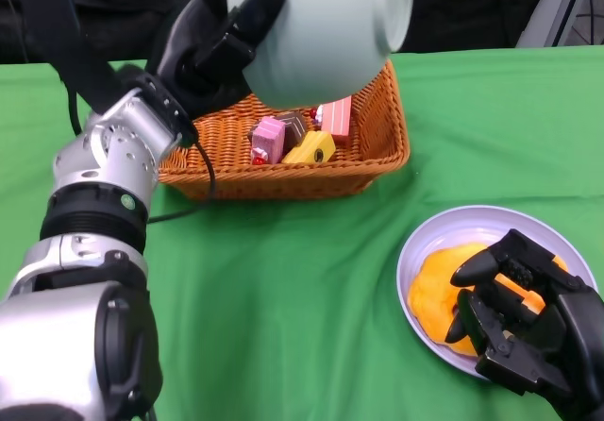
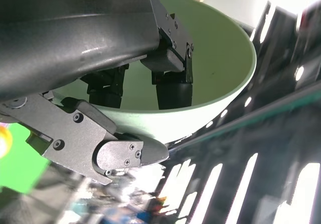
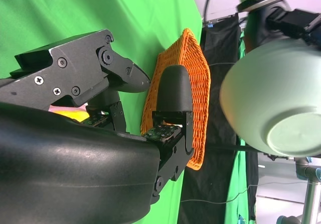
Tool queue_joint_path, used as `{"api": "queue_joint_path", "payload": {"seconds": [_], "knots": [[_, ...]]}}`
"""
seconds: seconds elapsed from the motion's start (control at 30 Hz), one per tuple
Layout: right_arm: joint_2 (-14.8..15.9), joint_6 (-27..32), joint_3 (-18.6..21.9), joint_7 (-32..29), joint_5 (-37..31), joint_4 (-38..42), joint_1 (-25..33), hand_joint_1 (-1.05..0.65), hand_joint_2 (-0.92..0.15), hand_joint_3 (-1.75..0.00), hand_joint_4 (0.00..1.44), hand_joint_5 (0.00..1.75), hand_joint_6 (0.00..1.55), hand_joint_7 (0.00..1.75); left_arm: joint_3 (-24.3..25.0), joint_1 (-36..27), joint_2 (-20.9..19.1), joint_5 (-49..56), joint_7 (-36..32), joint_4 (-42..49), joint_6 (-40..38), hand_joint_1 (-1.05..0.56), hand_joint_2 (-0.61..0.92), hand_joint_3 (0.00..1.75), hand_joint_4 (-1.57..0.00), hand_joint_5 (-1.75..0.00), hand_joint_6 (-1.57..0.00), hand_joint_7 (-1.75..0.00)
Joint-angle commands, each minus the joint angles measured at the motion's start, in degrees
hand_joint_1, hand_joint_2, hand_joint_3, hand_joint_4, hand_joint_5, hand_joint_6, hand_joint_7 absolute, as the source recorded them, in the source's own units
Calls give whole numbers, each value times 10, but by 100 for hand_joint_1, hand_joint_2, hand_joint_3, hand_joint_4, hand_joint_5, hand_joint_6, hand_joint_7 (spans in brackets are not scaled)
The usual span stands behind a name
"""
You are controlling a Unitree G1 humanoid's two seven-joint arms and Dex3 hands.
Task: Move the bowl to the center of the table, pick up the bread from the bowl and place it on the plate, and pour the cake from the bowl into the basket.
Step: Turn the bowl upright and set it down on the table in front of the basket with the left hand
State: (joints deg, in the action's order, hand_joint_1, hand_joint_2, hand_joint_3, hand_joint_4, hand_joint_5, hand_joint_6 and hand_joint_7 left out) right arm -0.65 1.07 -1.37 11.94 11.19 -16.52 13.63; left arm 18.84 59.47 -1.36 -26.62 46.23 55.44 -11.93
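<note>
The bowl is gripped by the left hand, tipped over the basket where cake pieces are piled; the right hand is held closed over the bread on the plate, nothing grasped.

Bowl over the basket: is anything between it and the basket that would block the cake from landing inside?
Nothing visible does. The left hand holds the bowl tipped above the basket, with open air below it. Cake pieces already lie in the basket, and the left wrist view shows the bowl's interior empty.
</note>
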Motion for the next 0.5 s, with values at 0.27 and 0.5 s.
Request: {"api": "queue_joint_path", "payload": {"seconds": [0.27,0.5], "knots": [[7,8,5,1,10,2,-3,-4,-72,-94,53,175,44,156,-117,-122,-51,110,54,-210,207,-24,55,101,-79,-175,-76,-153],[8,13,5,0,9,-1,-2,-5,-71,-94,52,175,44,155,-153,-191,-98,182,29,-254,375,-23,58,109,-80,-175,-72,-148]]}}
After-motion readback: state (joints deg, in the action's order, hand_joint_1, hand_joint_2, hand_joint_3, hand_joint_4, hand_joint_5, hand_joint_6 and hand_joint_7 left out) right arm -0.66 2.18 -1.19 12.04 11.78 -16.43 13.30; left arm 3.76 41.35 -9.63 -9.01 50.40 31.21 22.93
